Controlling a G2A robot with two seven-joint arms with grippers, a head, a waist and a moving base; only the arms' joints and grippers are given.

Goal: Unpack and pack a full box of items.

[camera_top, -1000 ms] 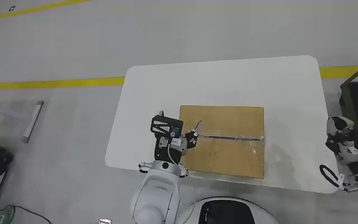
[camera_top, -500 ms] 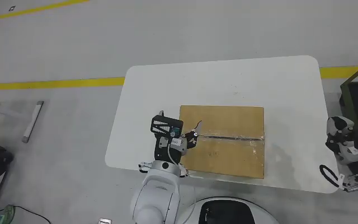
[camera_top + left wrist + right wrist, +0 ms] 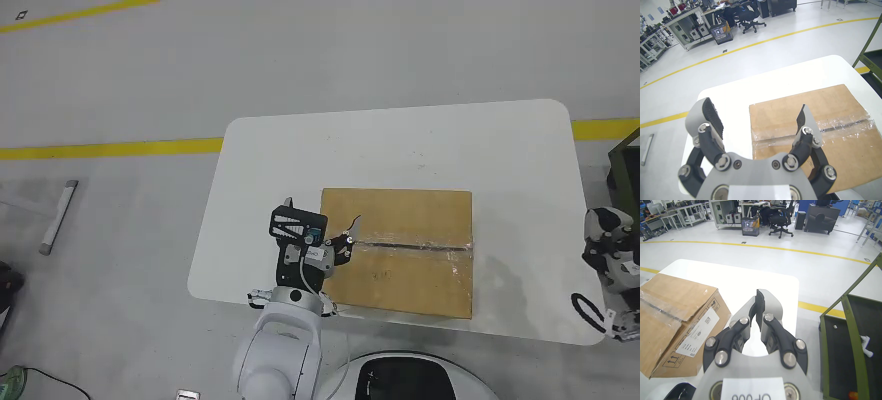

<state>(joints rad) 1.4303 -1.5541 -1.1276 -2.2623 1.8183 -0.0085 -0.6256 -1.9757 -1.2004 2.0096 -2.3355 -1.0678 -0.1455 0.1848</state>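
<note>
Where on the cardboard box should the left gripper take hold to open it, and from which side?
Likely the edge of a top flap at the seam, from above, at the end under the open left gripper. The cardboard box lies flat, too wide for the jaws, and the tape along the seam looks split.

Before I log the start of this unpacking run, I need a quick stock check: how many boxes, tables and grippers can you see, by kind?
cardboard box, flaps closed: 1
table: 1
grippers, the left gripper open and the right gripper shut: 2
Total: 4
</note>
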